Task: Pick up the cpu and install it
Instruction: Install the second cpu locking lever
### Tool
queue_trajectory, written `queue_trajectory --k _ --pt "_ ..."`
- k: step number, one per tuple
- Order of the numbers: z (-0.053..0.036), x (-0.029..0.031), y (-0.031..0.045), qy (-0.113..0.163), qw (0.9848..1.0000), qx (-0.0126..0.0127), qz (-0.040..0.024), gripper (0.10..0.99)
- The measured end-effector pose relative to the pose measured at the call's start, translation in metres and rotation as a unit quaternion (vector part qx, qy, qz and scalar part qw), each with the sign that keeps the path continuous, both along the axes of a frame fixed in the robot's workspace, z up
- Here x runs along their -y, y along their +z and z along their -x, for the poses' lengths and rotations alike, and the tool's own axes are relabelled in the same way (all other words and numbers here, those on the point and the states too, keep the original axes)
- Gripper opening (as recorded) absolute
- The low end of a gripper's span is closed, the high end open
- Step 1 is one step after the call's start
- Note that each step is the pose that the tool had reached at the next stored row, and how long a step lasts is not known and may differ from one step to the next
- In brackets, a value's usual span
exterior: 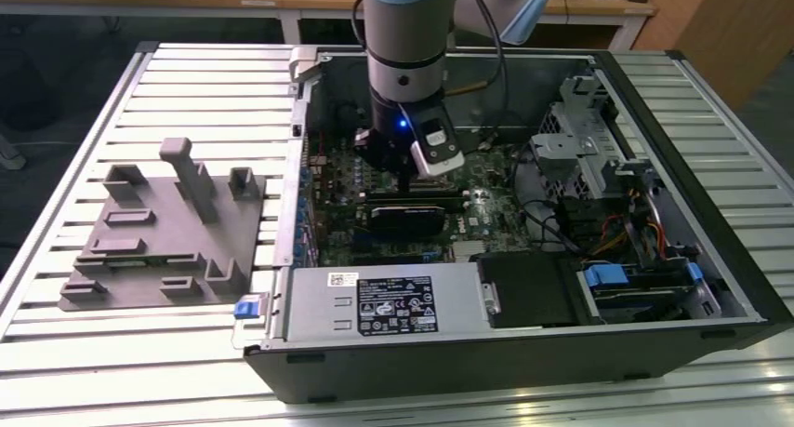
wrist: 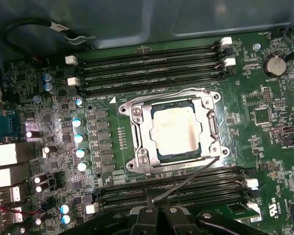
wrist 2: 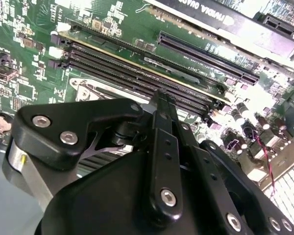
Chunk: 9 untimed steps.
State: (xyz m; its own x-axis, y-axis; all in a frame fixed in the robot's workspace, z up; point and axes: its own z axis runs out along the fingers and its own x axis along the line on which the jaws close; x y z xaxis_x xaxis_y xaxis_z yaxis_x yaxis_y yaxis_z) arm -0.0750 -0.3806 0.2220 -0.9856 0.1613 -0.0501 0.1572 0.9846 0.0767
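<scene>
1 small flat square cpu [wrist: 174, 129] with a silvery-white metal top lies flat in the silver metal socket frame [wrist: 137, 117] on the green motherboard [wrist: 264, 142], so by the look of it the chip is already seated. A thin grey wire lever [wrist: 186, 178] runs slantwise from the frame's corner towards the gripper and, I judge, is not latched down. The chip has no long axis; its edges run parallel to the 2 banks of long black memory slots [wrist: 152, 66] that flank the socket.

The black gripper [wrist: 159, 213] hangs over the board with the chip lying ahead of its tips and lower, apart from them and untouched. In the second wrist view the gripper [wrist 2: 160, 98] has its black fingers [wrist 2: 164, 147] clenched together with nothing between them, the slots stretching out beyond.

In the exterior view the gripper [exterior: 403, 171] hangs inside the open black computer case [exterior: 496, 362], at about 12 o'clock from the black graphics card [exterior: 403, 218]. The silver white-labelled power-supply box [exterior: 385, 301] sits at 6 o'clock from that card. A grey moulded fixture [exterior: 149, 250] rests on the slatted metal desk [exterior: 74, 371] at 9 o'clock from the case.
</scene>
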Motion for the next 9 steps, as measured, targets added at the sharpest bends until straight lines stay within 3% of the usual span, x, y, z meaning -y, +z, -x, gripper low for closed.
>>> queue_trajectory --k 9 --pt "0.0000 0.0000 0.0086 0.000 1.0000 0.0000 0.0000 0.106"
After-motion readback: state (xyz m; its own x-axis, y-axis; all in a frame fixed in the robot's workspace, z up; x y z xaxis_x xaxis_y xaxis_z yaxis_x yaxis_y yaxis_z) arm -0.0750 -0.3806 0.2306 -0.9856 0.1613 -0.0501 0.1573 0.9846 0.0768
